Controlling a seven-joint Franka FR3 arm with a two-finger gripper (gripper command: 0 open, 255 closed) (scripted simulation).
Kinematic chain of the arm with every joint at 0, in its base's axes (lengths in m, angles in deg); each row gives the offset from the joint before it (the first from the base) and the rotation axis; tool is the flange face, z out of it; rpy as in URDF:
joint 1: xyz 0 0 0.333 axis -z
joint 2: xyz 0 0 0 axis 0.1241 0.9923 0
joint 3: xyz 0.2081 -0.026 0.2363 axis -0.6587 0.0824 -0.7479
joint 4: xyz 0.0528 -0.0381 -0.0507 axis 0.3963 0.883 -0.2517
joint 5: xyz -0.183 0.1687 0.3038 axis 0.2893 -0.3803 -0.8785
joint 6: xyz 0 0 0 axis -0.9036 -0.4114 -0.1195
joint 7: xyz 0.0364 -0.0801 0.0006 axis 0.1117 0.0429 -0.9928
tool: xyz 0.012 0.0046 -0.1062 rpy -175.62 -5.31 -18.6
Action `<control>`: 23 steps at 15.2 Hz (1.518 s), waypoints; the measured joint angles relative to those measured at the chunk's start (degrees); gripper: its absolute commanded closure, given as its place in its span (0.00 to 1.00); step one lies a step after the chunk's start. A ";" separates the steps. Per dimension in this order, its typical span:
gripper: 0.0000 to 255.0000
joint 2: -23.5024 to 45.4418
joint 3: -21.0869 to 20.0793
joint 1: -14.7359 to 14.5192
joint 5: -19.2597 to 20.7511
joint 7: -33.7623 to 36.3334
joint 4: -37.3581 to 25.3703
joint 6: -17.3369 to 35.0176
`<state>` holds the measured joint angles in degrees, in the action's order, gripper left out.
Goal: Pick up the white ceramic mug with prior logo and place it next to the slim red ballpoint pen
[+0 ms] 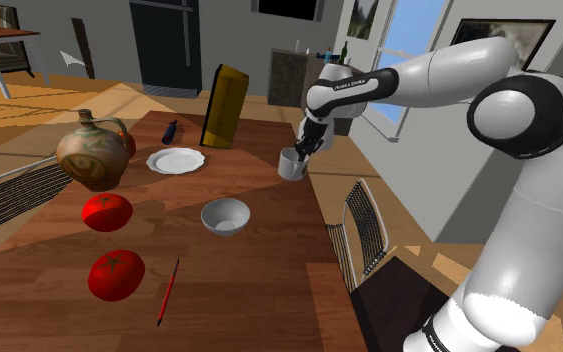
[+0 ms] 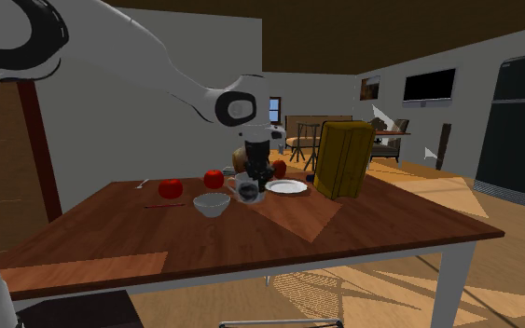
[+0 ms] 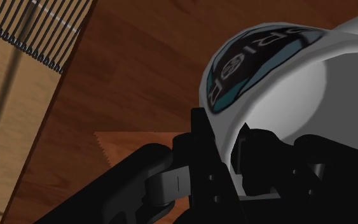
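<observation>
Arm (image 1: 529,150): white with dark joints; reaches out over the table edge where the chair stands.
Table (image 1: 259,300): brown wood.
Chair (image 1: 367,232): drawn up to the table edge at the shoulder view's right.
Box (image 1: 225,106): yellow, upright, near the far edge.
Jug (image 1: 91,155): brown, with a handle; stands toward the edge opposite the chair.
Far tomato (image 1: 106,212): red, just in front of the jug.
Near tomato (image 1: 116,274): red, closer to the near edge, just beside the pen.
Plate (image 1: 176,160): white, between the jug and the mug.
Bowl (image 1: 225,216): pale grey, about mid-table.
Mug (image 1: 289,167): white, with a round dark-and-teal logo. It is near the chair-side edge, level with the plate and well apart from the pen. Whether its base touches the table cannot be told.
Gripper (image 1: 302,152): black, coming down onto the mug's rim. The jaws are clamped narrowly on the mug's wall, one outside it and one inside.
Bottle (image 1: 169,131): small, dark, near the far edge, beside the box.
Pen (image 1: 167,292): slim, red, lying flat near the near edge.
</observation>
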<state>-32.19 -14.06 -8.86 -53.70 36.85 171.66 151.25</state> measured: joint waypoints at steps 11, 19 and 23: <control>1.00 -14.09 -5.64 -6.67 3.64 13.68 17.59 4.59; 1.00 -21.30 -12.10 -11.26 4.35 25.04 26.25 6.52; 1.00 -23.26 -15.47 -13.42 4.20 30.42 27.74 6.26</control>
<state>-55.45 -29.52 -22.28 -49.51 67.28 199.40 157.50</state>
